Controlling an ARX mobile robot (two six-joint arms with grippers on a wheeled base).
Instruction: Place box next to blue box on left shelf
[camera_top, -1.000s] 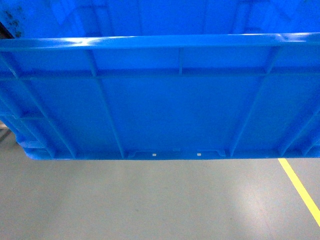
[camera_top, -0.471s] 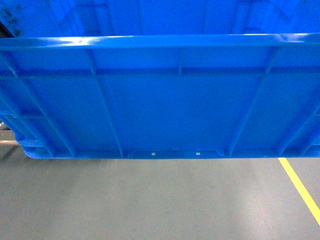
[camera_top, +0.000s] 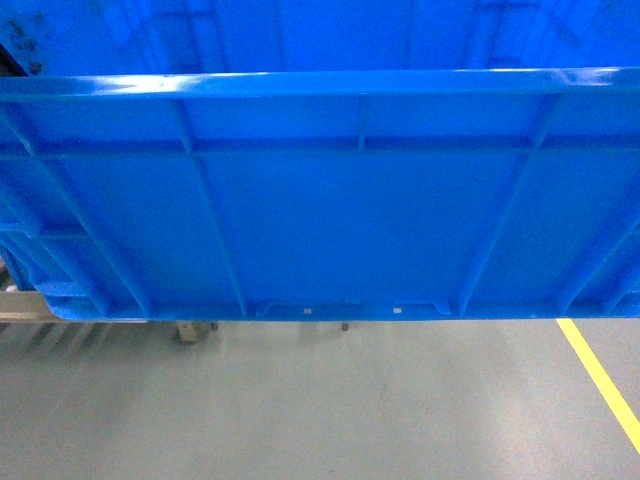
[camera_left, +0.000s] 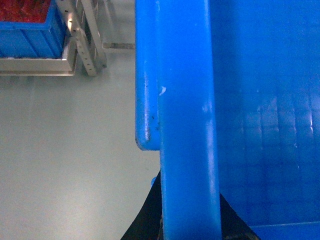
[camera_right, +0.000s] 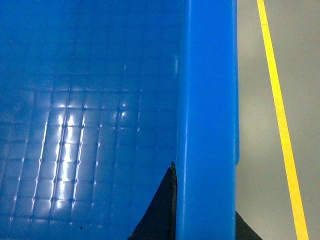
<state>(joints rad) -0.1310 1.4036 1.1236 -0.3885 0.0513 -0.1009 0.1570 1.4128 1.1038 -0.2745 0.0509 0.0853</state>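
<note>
Grey metal rack legs (camera_top: 188, 331) have come into view beneath the large ribbed bright-blue plastic crate (camera_top: 320, 200), carried clear of the floor, each gripper pinching a side rim for balance.

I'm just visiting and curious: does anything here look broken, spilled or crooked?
Nothing much. The box hangs level above the grey floor, empty inside. Only small things: a pale chip on its rim and dark smudges on an inner wall.
</note>
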